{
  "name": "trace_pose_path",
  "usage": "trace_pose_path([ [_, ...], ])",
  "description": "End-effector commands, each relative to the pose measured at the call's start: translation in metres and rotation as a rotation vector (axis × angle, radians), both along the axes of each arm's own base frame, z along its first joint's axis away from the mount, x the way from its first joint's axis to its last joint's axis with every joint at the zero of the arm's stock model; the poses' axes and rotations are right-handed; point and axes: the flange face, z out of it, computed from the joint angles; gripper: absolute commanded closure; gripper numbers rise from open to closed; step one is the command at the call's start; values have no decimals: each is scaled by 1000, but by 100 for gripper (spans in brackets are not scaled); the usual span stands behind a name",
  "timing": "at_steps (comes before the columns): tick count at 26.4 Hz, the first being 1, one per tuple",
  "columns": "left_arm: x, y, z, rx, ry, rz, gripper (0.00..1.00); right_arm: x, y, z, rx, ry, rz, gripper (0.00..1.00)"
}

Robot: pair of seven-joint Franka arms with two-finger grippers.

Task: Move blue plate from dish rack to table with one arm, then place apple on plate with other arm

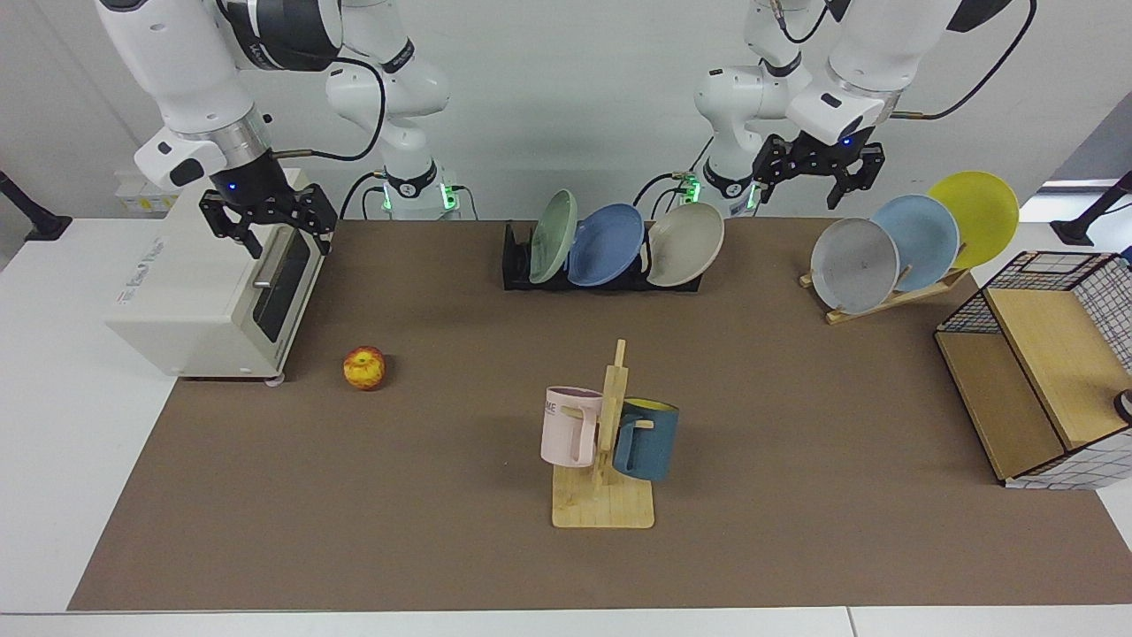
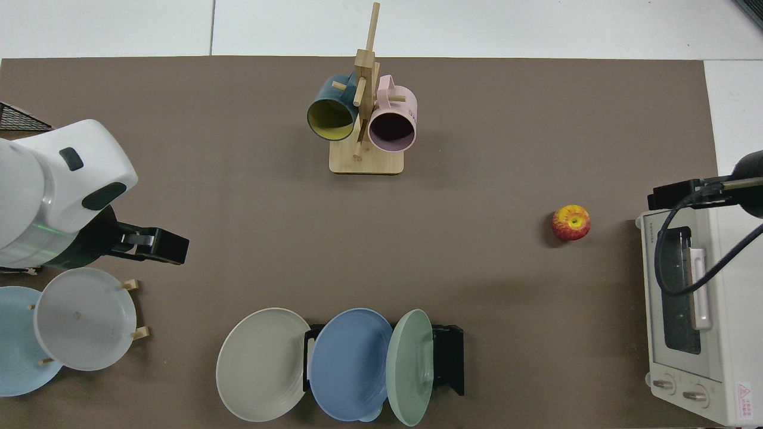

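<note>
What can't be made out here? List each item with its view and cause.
- Dish rack slots: both views, covered by the blue plate and its neighbours.
- Left gripper, near the wooden rack: top view, the arm's wrist covers most of it.
- Right gripper, at the toaster oven: top view, mostly past the frame's edge.
- Pink mug lettering: facing view, too small.
</note>
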Motion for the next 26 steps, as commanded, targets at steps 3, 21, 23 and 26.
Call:
trace_pose_path([
  [3, -1, 3, 0, 13, -16, 0, 0, -4, -3, 2, -2, -12, -8, 0],
  [21, -2, 5, 3, 13, -24, 19, 0, -9, 1, -28, 1, -30, 0, 0],
  [23, -3, 4, 4, 15, -27, 19, 0, -9, 1, -41, 2, -21, 1, 0],
  [26, -5, 1, 3, 15, -25, 12, 0, -7, 4, -61, 1, -12, 5, 0],
])
